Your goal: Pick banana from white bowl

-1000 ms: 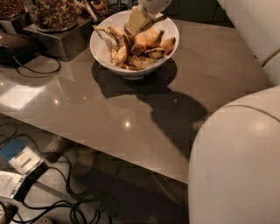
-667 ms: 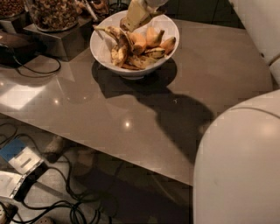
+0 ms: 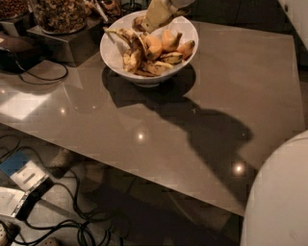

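Note:
The white bowl [image 3: 115, 50] stands at the far side of the glossy brown table [image 3: 159, 129]. It holds several spotted bananas [image 3: 131, 54] and some orange fruit [image 3: 168, 42]. The gripper [image 3: 155, 15] hangs at the top edge of the view, over the back of the bowl, just above the fruit pile. Its upper part is cut off by the frame.
Glass jars of nuts [image 3: 60, 14] stand on a dark stand at the table's far left, with a black cable [image 3: 41, 77] beside them. Cables and a power brick [image 3: 26, 180] lie on the floor at the lower left. My white body [image 3: 279, 202] fills the lower right corner.
The view has not shifted, and the bowl sits in the same place, but my body fills less of the frame. The gripper stays over the back of the bowl.

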`<action>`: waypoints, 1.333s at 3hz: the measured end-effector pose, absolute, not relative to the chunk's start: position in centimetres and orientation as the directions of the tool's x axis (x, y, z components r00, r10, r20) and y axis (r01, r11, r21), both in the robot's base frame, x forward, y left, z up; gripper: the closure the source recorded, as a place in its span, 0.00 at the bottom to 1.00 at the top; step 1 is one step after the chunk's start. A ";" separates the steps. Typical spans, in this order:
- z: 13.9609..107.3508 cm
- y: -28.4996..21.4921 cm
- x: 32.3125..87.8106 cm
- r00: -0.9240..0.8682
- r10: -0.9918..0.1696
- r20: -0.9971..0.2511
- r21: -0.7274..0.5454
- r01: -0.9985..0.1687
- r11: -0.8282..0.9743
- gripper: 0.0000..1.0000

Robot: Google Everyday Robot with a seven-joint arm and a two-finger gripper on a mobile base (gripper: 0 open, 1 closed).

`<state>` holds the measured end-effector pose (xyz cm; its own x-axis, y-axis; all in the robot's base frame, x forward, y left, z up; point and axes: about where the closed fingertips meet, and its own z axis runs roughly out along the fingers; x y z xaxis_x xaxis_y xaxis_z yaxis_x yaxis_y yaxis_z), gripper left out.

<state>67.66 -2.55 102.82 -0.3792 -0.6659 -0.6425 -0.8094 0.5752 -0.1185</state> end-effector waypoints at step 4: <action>103.6 -2.1 59.9 -0.360 -0.619 -0.698 -0.028 -0.850 0.526 1.00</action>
